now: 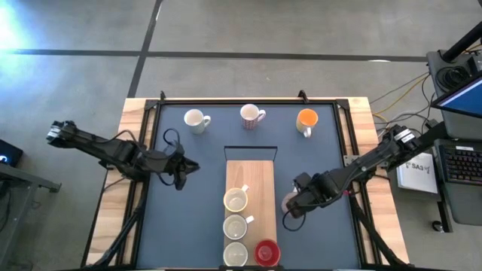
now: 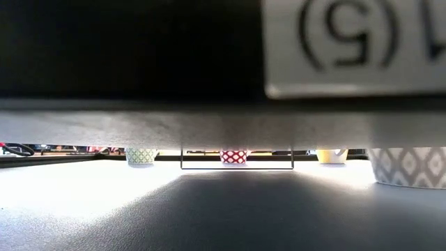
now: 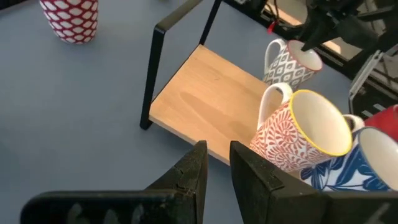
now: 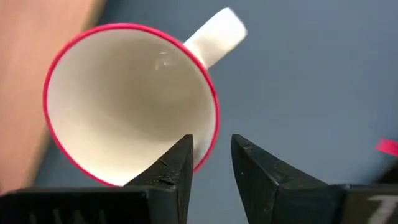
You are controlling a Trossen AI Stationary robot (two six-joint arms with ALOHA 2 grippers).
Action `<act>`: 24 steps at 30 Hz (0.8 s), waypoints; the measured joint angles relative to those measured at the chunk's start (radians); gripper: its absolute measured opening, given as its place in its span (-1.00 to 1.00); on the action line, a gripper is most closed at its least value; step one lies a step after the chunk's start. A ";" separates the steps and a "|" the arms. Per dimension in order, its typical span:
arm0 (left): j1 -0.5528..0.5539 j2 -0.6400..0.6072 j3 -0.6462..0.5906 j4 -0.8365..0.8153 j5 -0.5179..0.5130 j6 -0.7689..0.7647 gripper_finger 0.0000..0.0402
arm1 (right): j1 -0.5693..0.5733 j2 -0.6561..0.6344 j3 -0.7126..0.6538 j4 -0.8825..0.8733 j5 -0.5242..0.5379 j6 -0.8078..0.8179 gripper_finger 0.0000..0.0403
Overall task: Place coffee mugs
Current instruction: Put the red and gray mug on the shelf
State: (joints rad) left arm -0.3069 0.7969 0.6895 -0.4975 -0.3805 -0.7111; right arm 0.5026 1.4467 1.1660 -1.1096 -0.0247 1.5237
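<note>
**Ana:** Mugs first, then. Where do they stand, starting at the near edge?

**Ben:** Three cream coffee mugs (image 1: 236, 226) sit in a column on the wooden board (image 1: 252, 169), with a red mug (image 1: 266, 252) beside the nearest one. I'd judge the board is the place they are meant to go, filling from the near end.

**Ana:** And the mug being worked on?

**Ben:** A red-rimmed mug (image 4: 124, 106) stands upright on the mat just beside the board's right edge, not on it. The right gripper (image 1: 292, 205) is over it. Its fingers are parted, astride the rim at the side next to the handle. A gap shows between the fingers, so I read it as released rather than clamped.

**Ana:** The other arm?

**Ben:** The left gripper (image 1: 183, 169) waits left of the board, its fingers slightly apart with nothing between them. It keeps clear of the right arm's side.

**Ana:** Farther back?

**Ben:** A white mug (image 1: 196, 120), a patterned mug (image 1: 252, 115) and an orange mug (image 1: 306, 120) stand in a row along the far side, well apart from one another and untouched.

**Ana:** Surface and room?

**Ben:** There is a dark blue mat (image 1: 188, 218) on a pale wooden table, on a grey floor (image 1: 226, 30). A keyboard (image 1: 459, 162) and cables (image 1: 399, 94) lie off to the right.
</note>
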 joint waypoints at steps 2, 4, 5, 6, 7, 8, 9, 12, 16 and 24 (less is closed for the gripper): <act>0.000 -0.011 0.004 0.000 0.000 0.001 -0.74 | -0.001 0.000 0.025 -0.057 -0.002 -0.024 -0.50; 0.000 -0.022 0.005 -0.001 0.000 0.011 -0.74 | -0.005 0.000 0.051 -0.092 -0.002 -0.063 -0.51; 0.000 -0.026 0.005 0.000 0.000 0.018 -0.74 | -0.009 0.000 0.058 -0.098 -0.001 -0.084 -0.51; 0.000 -0.030 0.005 0.000 0.000 0.024 -0.74 | -0.014 0.000 0.062 -0.097 0.005 -0.112 -0.51; 0.000 -0.033 0.005 0.000 0.000 0.026 -0.74 | -0.017 0.000 0.067 -0.095 0.018 -0.144 -0.51; 0.000 -0.034 0.005 0.000 0.000 0.026 -0.74 | -0.019 0.000 0.073 -0.084 0.029 -0.184 -0.51; 0.000 -0.035 0.005 0.000 0.000 0.027 -0.74 | -0.021 0.000 0.078 -0.072 0.041 -0.234 -0.51; 0.000 -0.034 0.005 -0.001 -0.001 0.049 -0.74 | -0.026 0.000 0.096 -0.058 0.095 -0.443 -0.50; 0.001 -0.033 0.005 0.001 -0.025 0.043 -0.74 | -0.026 0.000 0.127 -0.058 0.159 -0.759 -0.50; 0.001 -0.033 0.005 0.002 -0.035 0.015 -0.74 | -0.036 0.017 0.130 -0.055 0.182 -1.157 -0.46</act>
State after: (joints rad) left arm -0.3058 0.7644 0.6941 -0.4950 -0.4157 -0.6962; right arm 0.4666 1.4641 1.2964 -1.1649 0.1575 0.3662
